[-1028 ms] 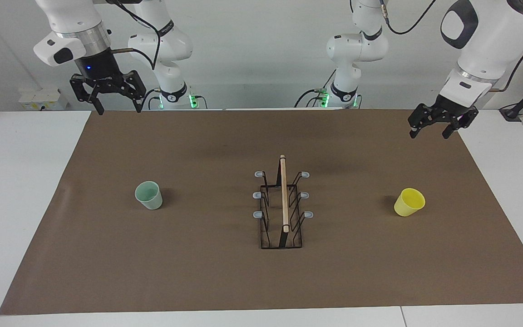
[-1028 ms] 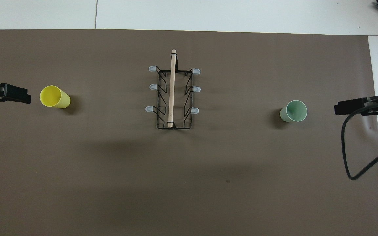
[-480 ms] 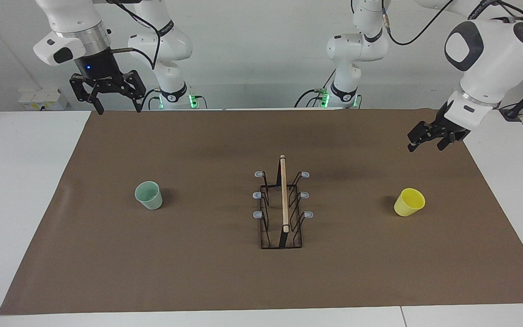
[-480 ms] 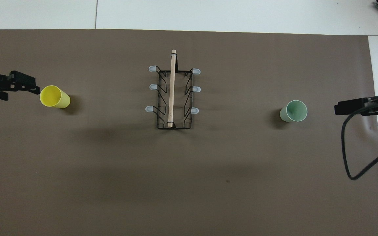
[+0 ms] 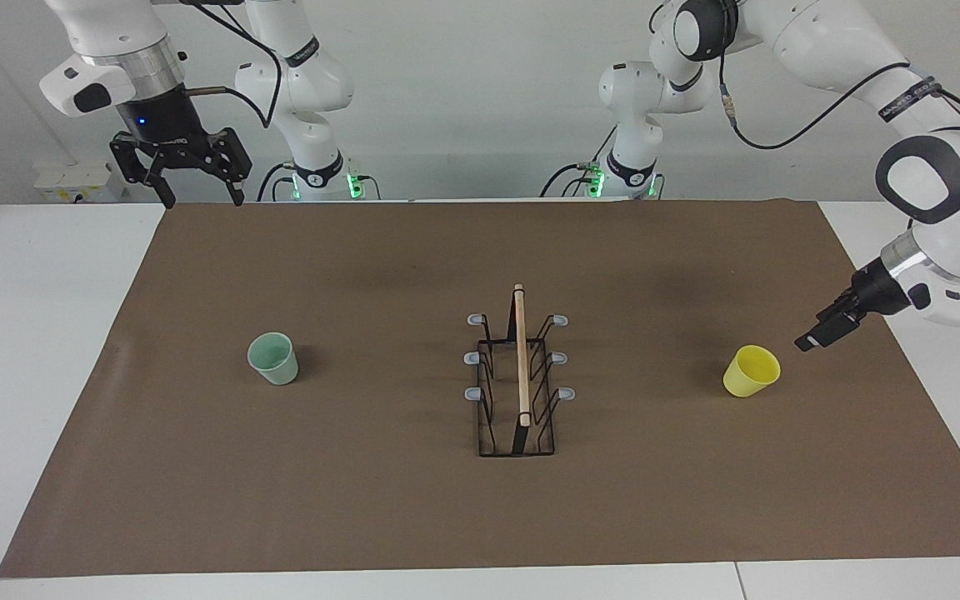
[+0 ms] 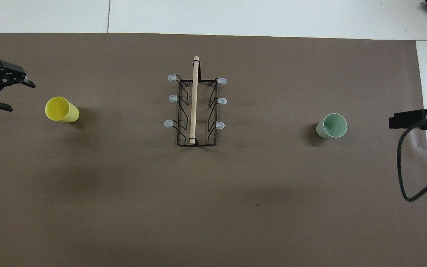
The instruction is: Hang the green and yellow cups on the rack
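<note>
The yellow cup (image 5: 752,371) (image 6: 61,109) stands upright on the brown mat toward the left arm's end, its mouth facing up. My left gripper (image 5: 813,337) (image 6: 17,96) hangs well above the mat, higher than that cup and to its side, open, not touching it. The green cup (image 5: 273,358) (image 6: 332,125) stands upright toward the right arm's end. My right gripper (image 5: 202,200) (image 6: 392,122) waits open, high over the mat's edge by the robots. The rack (image 5: 520,375) (image 6: 195,107), black wire with a wooden rod, stands mid-mat between the cups with bare prongs.
The brown mat (image 5: 380,517) covers most of the white table (image 5: 30,350). A black cable (image 6: 402,174) loops down from the right arm over the mat's edge at that arm's end.
My left gripper has dropped from high over the mat's corner down toward the yellow cup and turned sideways. My right gripper has shifted slightly toward its own end of the table.
</note>
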Controlling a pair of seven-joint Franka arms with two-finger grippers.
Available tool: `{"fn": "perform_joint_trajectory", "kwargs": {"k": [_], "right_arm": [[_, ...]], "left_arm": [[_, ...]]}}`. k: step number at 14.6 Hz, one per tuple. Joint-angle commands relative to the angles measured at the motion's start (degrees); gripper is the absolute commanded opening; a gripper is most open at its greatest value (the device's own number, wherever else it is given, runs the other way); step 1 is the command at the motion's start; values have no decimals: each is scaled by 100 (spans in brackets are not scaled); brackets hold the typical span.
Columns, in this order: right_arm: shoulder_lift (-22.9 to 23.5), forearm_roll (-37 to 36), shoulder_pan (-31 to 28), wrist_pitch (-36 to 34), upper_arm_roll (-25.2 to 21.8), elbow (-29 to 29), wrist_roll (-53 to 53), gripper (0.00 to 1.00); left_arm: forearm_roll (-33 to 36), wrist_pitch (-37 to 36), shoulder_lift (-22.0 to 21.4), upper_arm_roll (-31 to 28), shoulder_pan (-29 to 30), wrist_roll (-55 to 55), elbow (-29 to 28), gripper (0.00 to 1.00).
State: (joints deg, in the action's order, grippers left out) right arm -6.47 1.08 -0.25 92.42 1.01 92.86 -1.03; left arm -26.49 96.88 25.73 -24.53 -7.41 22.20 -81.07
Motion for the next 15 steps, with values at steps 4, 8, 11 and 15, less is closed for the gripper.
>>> {"fn": "perform_joint_trajectory", "kwargs": {"k": [4,8,11,15], "right_arm": [[-206,-11,69,99,101,162,41,100],[-162,-64,193,-319,101,259,856,100],[188,-467,184,-304,101,215,1578,100],[769,-810,535,-32,110,268,1641,100]], "left_arm": [[-1295,128,1144,-763,-42,1960,574,100],[-1710,331,1442,-826,11,2674,434,100],[-2183,358,1619,-887,178,2798,364,100],[-2545,551,1541,-992,152,2895,-224,100]]}}
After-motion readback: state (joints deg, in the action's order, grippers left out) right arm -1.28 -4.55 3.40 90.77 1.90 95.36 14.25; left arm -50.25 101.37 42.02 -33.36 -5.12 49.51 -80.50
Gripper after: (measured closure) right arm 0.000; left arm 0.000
